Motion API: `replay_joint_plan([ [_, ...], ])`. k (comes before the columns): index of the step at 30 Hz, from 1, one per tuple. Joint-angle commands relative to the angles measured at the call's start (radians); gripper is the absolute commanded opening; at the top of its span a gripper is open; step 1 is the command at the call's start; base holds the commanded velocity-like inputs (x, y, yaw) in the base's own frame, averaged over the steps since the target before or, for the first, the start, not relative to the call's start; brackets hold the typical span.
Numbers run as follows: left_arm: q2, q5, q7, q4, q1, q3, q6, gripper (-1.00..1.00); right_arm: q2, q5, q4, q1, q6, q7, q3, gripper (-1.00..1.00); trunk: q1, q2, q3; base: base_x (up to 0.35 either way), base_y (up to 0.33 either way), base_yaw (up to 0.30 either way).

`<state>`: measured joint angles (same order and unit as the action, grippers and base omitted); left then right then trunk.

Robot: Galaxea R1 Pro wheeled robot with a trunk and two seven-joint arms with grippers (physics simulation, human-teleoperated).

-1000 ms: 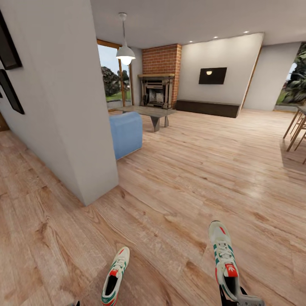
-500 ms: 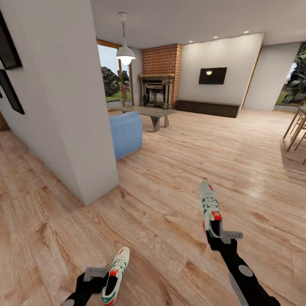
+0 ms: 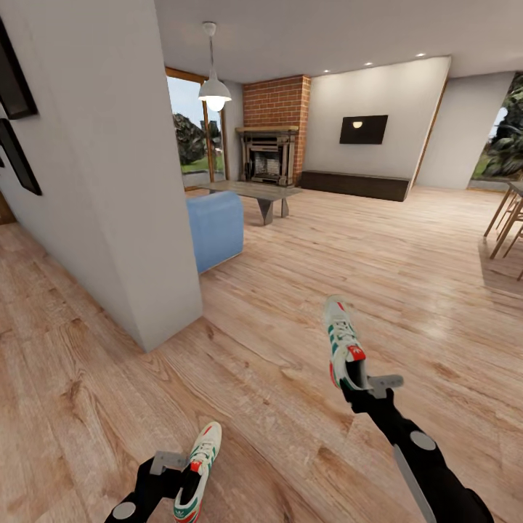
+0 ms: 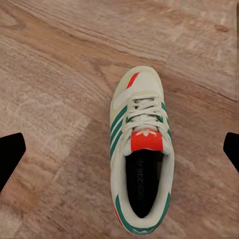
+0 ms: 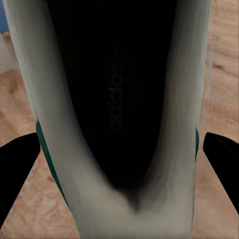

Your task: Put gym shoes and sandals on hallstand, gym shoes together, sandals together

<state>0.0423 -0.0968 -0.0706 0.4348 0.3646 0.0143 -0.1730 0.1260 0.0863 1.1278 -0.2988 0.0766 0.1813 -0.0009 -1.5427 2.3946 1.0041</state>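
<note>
A white gym shoe [image 3: 341, 341] with green stripes and a red tongue hangs above the corridor floor [image 3: 276, 363], toe pointing away from me. My right gripper [image 3: 362, 386] is shut on its heel; the shoe's dark inside [image 5: 117, 94] sits between the black fingers [image 5: 17, 164]. The second gym shoe [image 3: 197, 471] lies upright on the planks at the near left. My left gripper [image 3: 176, 481] hovers over its heel end, open, with the shoe [image 4: 142, 149] centred between widely spread fingertips [image 4: 10, 157]. The sandals and the hallstand are out of view.
A white wall corner [image 3: 145, 218] juts out at the left. Behind it stand a blue sofa [image 3: 216, 229] and a low grey table [image 3: 254, 192]. Wooden chair legs [image 3: 508, 218] show at the right edge. Open plank floor stretches ahead.
My right arm has carried its gym shoe up, away from me and a little left. My left gripper has come into view over the shoe on the floor, which has not moved.
</note>
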Motion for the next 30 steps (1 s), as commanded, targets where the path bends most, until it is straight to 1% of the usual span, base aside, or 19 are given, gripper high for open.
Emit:
replay_joint_plan([
  [1,0.001,-0.011,0.001,0.0,0.0,0.002,-0.008,1.0,0.001,0.008,0.003,0.0,0.007,0.015,-0.001,-1.0,0.0,0.0,0.001,0.0,0.0,0.0],
  [8,-0.002,-0.01,0.0,0.005,0.0,0.01,-0.014,1.0,0.003,0.007,0.009,0.0,0.012,0.052,-0.009,-1.0,0.0,0.0,0.001,0.0,0.0,0.0],
  [10,-0.004,-0.01,0.0,0.01,0.001,0.012,-0.012,1.0,0.005,0.006,0.01,0.0,0.013,0.054,-0.027,-1.0,-0.007,0.014,0.007,0.0,0.0,0.0],
  [11,-0.006,-0.01,0.0,0.012,0.002,0.012,-0.01,1.0,0.009,0.006,0.01,0.0,0.013,0.055,-0.049,-1.0,-0.011,0.021,0.01,0.0,0.0,0.0],
  [12,-0.007,-0.011,0.0,0.012,0.002,0.012,-0.01,1.0,0.011,0.006,0.01,0.0,0.013,0.055,-0.061,-1.0,-0.015,0.028,0.014,0.0,0.0,0.0],
  [13,-0.009,-0.011,0.001,0.013,0.004,0.013,-0.009,1.0,0.016,0.007,0.01,0.0,0.014,0.056,-0.087,-1.0,-0.019,0.035,0.017,0.0,0.0,0.0],
  [17,-0.011,-0.013,0.002,0.011,0.009,0.012,-0.007,1.0,0.024,0.007,0.016,0.0,0.033,0.056,-0.149,-1.0,-0.034,0.063,0.033,0.0,0.0,0.0],
  [23,-0.011,-0.011,0.006,0.002,0.009,0.006,-0.015,1.0,0.026,0.006,0.031,0.0,0.048,0.056,-0.158,-1.0,-0.057,0.105,0.061,0.0,0.0,0.0],
  [30,-0.011,-0.007,0.012,0.001,0.008,0.005,-0.021,1.0,0.026,0.006,0.037,0.0,0.049,0.057,-0.159,-1.0,-0.06,0.107,0.099,0.0,0.0,0.0],
])
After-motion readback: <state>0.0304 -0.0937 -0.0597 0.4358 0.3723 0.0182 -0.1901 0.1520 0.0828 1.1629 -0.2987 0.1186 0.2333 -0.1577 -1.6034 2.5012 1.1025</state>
